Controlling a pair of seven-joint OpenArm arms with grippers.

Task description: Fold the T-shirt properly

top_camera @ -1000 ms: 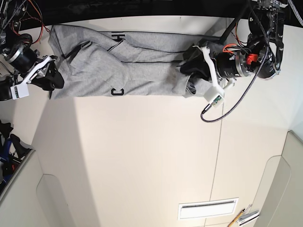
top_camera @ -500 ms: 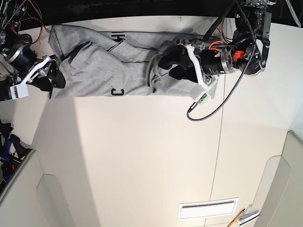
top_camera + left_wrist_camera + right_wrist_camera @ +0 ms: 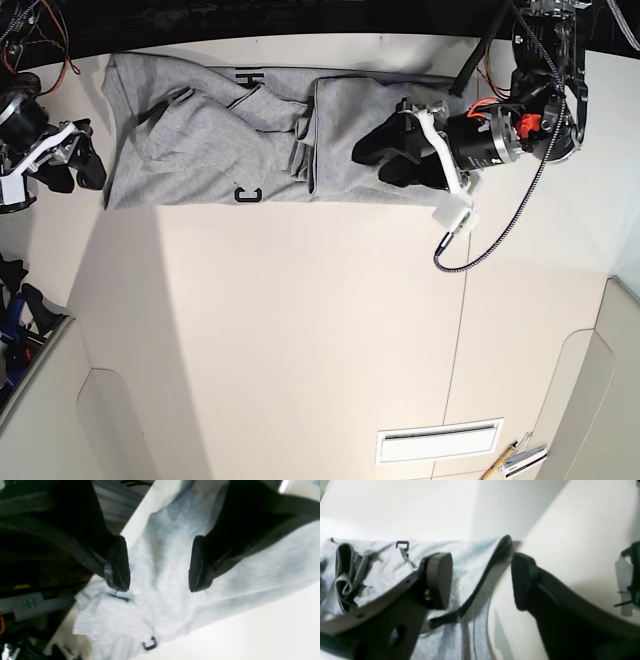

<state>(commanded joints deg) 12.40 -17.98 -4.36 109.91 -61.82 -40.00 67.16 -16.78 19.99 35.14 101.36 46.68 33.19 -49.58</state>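
Since a moment ago I have dropped the folded-over end and drawn my left gripper (image 3: 385, 155) back with jaws spread above the T-shirt (image 3: 210, 140), which lies along the table's (image 3: 300, 330) far edge, while my right gripper (image 3: 75, 165), jaws likewise apart, has retreated off its other end.

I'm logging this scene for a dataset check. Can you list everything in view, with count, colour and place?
T-shirt: one, light heather grey with black lettering, spread along the far edge of the table, its end by the left arm folded over.
Table: one, cream, fills most of the base view.
Vent-like slotted panel: one, white, near edge of the table.
Left gripper: one, black, open, over the folded end of the shirt; no cloth between its fingers.
Right gripper: one, black, open, at the shirt's other end, holding nothing.
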